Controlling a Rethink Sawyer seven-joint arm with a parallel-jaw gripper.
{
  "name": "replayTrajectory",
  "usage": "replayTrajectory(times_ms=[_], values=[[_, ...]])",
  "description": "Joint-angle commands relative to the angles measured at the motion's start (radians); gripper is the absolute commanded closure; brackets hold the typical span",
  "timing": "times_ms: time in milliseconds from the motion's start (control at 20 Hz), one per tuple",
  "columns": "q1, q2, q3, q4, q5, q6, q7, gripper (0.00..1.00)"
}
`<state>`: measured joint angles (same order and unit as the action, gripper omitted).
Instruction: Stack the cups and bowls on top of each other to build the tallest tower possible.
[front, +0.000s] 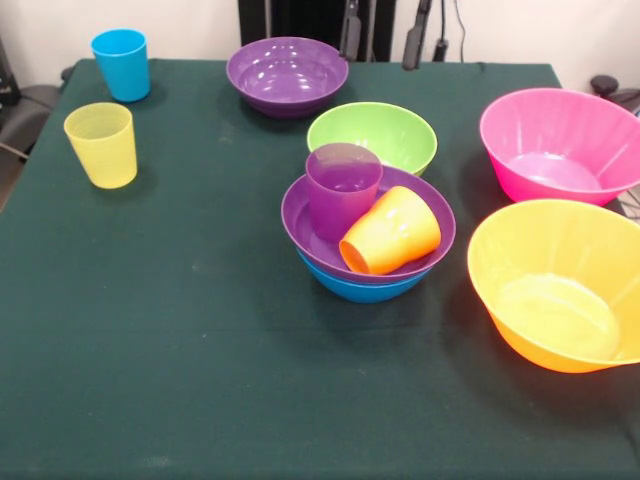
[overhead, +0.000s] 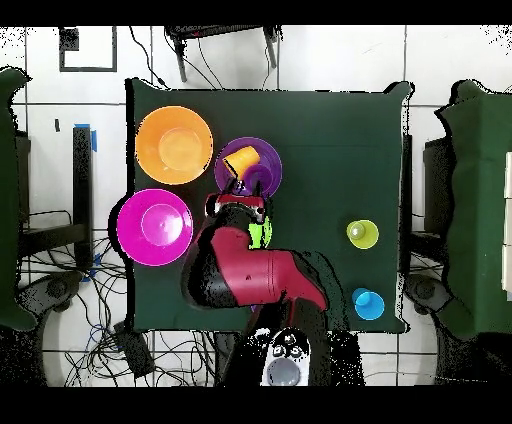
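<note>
The tower stands mid-table: a blue bowl (front: 365, 289) lowest, with a purple bowl (front: 300, 225) (overhead: 262, 163) nested in it. In that bowl a purple cup (front: 343, 188) stands upright and an orange cup (front: 390, 232) (overhead: 241, 159) lies on its side against it. A second purple bowl (front: 287, 75) and a green bowl (front: 372, 135) (overhead: 261, 234) sit behind the tower. The blue cup (front: 120, 63) (overhead: 368, 303) and yellow cup (front: 101, 144) (overhead: 362, 234) stand apart. In the overhead view my gripper (overhead: 240, 192) hangs at the tower's near rim, partly hiding the purple cup.
A large pink bowl (front: 558, 146) (overhead: 154, 226) and a large orange bowl (front: 555, 285) (overhead: 174, 144) sit side by side beside the tower. The table (front: 200, 380) has a dark green cloth. My arm (overhead: 250, 270) covers the second purple bowl in the overhead view.
</note>
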<state>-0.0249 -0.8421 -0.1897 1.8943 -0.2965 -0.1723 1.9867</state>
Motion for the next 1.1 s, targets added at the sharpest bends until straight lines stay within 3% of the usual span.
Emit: replayTrajectory(times_ms=[50,300,600,850,1100], values=[[0.040,0.063,-0.037,0.157,-0.082,-0.105,0.110,0.00],[0.084,0.096,-0.099,0.190,-0.054,-0.202,0.106,0.00],[0.062,0.107,-0.081,0.203,-0.053,-0.257,0.124,0.00],[0.049,0.076,-0.068,0.235,-0.058,-0.238,0.129,0.00],[0.010,0.008,-0.031,0.278,-0.105,-0.183,0.127,0.00]])
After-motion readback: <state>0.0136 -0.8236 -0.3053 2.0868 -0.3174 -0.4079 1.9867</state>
